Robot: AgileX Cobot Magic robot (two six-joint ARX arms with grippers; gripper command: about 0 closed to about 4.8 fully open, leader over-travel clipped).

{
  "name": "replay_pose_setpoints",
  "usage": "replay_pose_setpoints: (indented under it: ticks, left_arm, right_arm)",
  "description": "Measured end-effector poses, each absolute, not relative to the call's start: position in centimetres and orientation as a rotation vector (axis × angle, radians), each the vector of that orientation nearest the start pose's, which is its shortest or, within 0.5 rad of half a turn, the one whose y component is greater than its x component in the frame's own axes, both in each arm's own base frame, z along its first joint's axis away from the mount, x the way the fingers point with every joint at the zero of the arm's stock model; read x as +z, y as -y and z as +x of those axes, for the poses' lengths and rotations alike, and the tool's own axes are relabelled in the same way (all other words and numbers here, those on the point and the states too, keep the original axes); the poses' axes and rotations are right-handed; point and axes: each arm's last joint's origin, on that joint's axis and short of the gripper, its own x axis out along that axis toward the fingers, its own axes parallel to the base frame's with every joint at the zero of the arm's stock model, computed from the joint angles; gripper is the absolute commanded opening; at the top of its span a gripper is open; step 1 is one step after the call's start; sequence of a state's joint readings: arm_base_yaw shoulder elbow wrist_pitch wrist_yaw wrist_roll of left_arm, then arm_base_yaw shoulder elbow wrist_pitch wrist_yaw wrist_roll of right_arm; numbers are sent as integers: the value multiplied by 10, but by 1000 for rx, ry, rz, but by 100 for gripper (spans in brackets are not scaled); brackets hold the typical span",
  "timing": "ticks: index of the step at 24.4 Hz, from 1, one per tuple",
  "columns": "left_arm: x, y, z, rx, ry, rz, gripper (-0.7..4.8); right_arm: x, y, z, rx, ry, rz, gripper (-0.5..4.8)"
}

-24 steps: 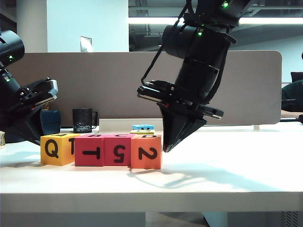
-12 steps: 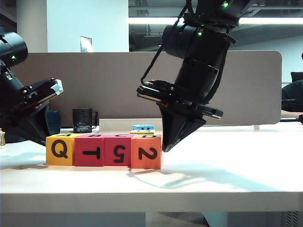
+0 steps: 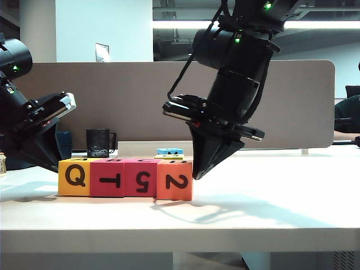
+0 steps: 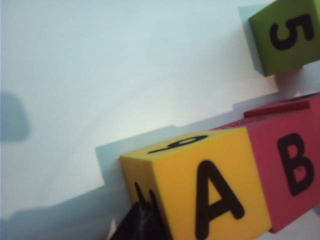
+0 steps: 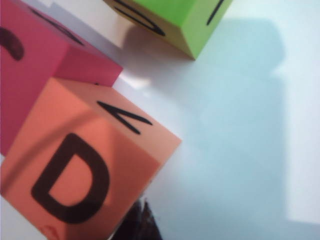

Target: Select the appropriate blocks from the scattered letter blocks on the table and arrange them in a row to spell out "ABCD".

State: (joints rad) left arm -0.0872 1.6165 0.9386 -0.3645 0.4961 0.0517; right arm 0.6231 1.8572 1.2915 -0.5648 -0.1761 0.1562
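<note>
Four blocks stand in a touching row on the table (image 3: 270,197): yellow Q (image 3: 75,177), pink-red T (image 3: 108,180), pink-red 5 (image 3: 140,180), orange 2 (image 3: 175,181). Their tops read A (image 4: 200,185), B (image 4: 290,170), C (image 5: 35,75), D (image 5: 85,165). My left gripper (image 3: 55,163) is shut and empty, its tip (image 4: 142,222) against the yellow block's outer side. My right gripper (image 3: 197,175) is shut and empty too, its tip (image 5: 140,222) at the orange block's outer side.
A lime-green cube (image 4: 287,35) (image 5: 175,20) lies behind the row. A black mug (image 3: 98,143) and a small blue object (image 3: 170,151) stand at the back, in front of a grey partition (image 3: 140,95). The table's front edge (image 3: 180,239) runs close to the row.
The yellow block has slid right until it touches the pink-red T block, with my left gripper following it. The right arm has kept still.
</note>
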Motion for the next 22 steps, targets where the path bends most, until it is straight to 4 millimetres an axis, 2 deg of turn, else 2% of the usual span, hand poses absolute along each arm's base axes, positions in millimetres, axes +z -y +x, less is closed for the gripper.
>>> replay_pose_setpoints:
  ticks: [5,11,19,22]
  left_arm:
    - [180,40,305,-552,-1024,-168,-6]
    - [177,37,304,-437,-1050,-102,-6]
    - [177,35,305,-380,-1054,-69,-6]
    - [177,35,305,-371,-1056,-66,-6]
  right_arm:
    - [189,-223,301,618,-1178,-125,-4]
    - [190,-223,302,616,-1167,-126,-4]
    - [190,-219,302,524,-1172,-184,-4]
    - [197,-219,302,516,-1199,-194,-4]
